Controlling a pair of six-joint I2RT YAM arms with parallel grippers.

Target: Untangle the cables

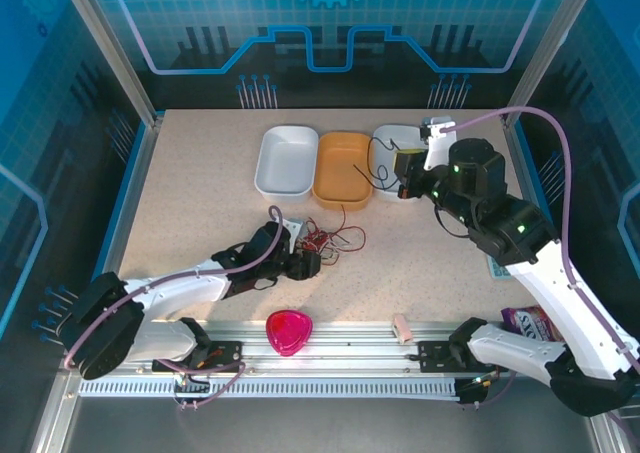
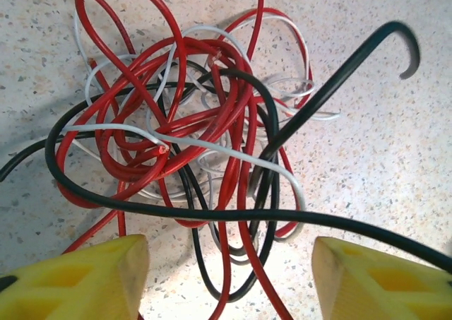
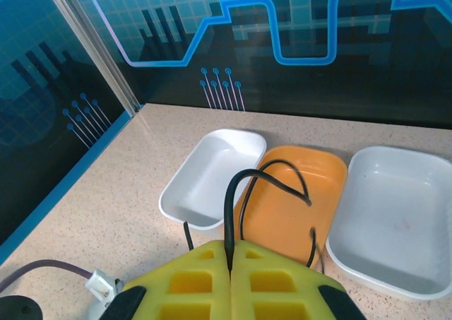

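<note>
A tangle of red, black and whitish cables (image 1: 332, 240) lies on the speckled table in front of the trays. My left gripper (image 1: 310, 264) sits low at the tangle's left edge. In the left wrist view the cables (image 2: 191, 122) fill the middle, and my left gripper (image 2: 229, 263) stands open with its yellow fingers wide apart. One black cable (image 2: 212, 212) crosses the gap between them, and red and black loops lie below it. My right gripper (image 3: 231, 253) is shut on a separate black cable (image 3: 229, 200), held up near the orange tray (image 3: 282, 217). From above, that gripper (image 1: 403, 180) hangs near the trays with the black cable (image 1: 378, 169) dangling.
Three trays stand in a row at the back: white (image 1: 287, 159), orange (image 1: 343, 173), white (image 1: 395, 136). A pink dish (image 1: 289, 331) and a small pale block (image 1: 403, 327) rest on the front rail. A printed packet (image 1: 528, 320) lies at the right.
</note>
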